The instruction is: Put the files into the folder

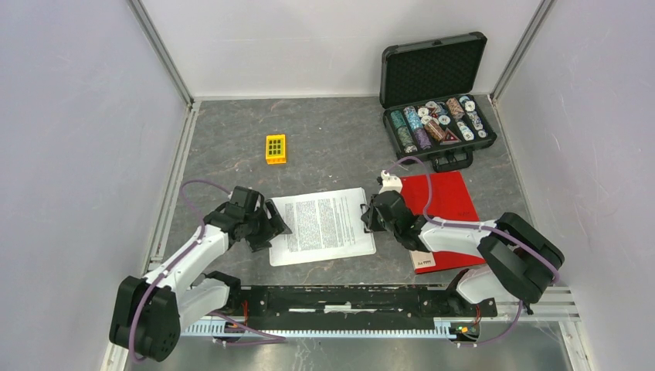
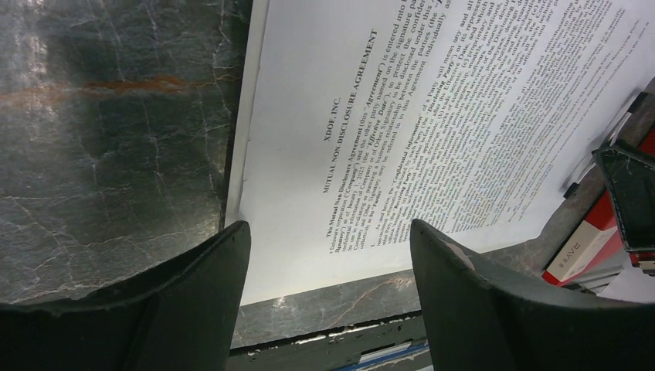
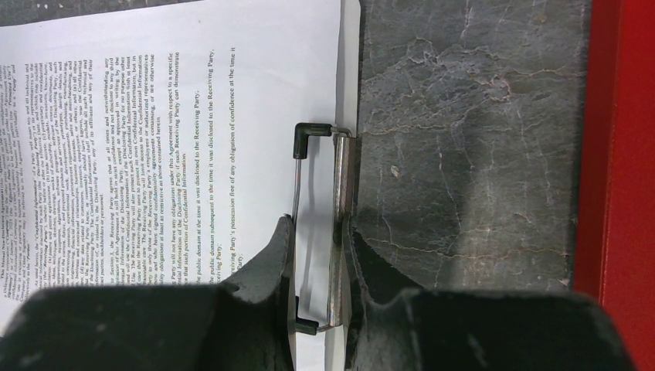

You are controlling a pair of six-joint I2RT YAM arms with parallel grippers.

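Note:
The files (image 1: 320, 224), white sheets of dense black text, lie on a white clipboard (image 2: 242, 116) at the table's middle. The clipboard's metal clip (image 3: 340, 185) pins the sheets' right edge, and my right gripper (image 3: 317, 232) is shut on that clip from above. The red folder (image 1: 448, 197) lies closed to the right, partly under my right arm; its edge shows in the right wrist view (image 3: 622, 154). My left gripper (image 2: 330, 232) hangs open just over the near-left corner of the files (image 2: 432, 116), with nothing between its fingers.
An open black case of poker chips (image 1: 436, 100) stands at the back right. A small yellow block (image 1: 276, 148) lies behind the clipboard. The arms' black mounting rail (image 1: 347, 301) runs along the near edge. Grey walls close in left and right.

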